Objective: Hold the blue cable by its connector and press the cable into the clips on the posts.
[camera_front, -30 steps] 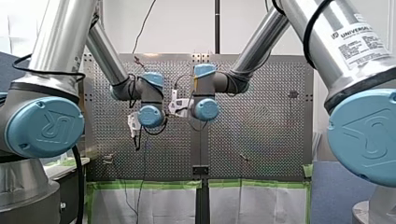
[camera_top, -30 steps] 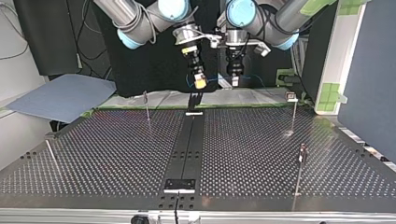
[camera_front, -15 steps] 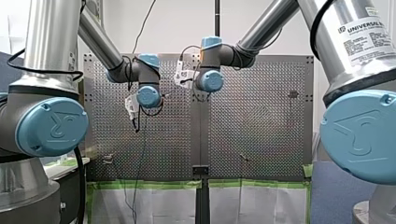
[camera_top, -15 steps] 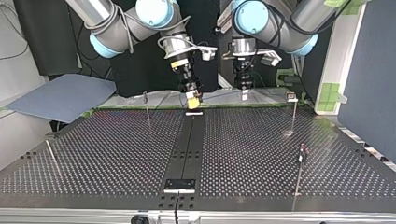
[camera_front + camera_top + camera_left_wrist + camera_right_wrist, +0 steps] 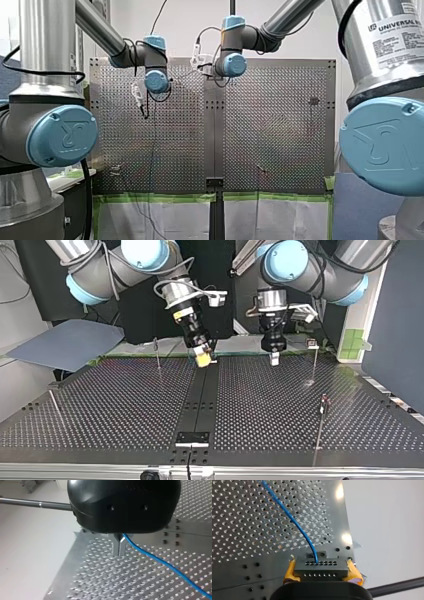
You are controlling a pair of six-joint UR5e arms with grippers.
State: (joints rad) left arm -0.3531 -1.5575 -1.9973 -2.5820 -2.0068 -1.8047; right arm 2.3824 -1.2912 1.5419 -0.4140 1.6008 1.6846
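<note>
Light was bright and even, shadows faint. Glare spots shone on the perforated panel (image 5: pixel 249 530) in the right wrist view; every view looked soft.

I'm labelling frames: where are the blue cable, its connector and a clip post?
blue cable (image 5: pixel 297 525): right wrist view, middle of its visible run.
connector (image 5: pixel 320 568): right wrist view, its grey front face.
clip post (image 5: pixel 314 365): top view, its thin shaft.

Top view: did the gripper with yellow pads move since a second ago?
Yes. My right gripper rose, and now reaches the far end of the black centre strip.
</note>
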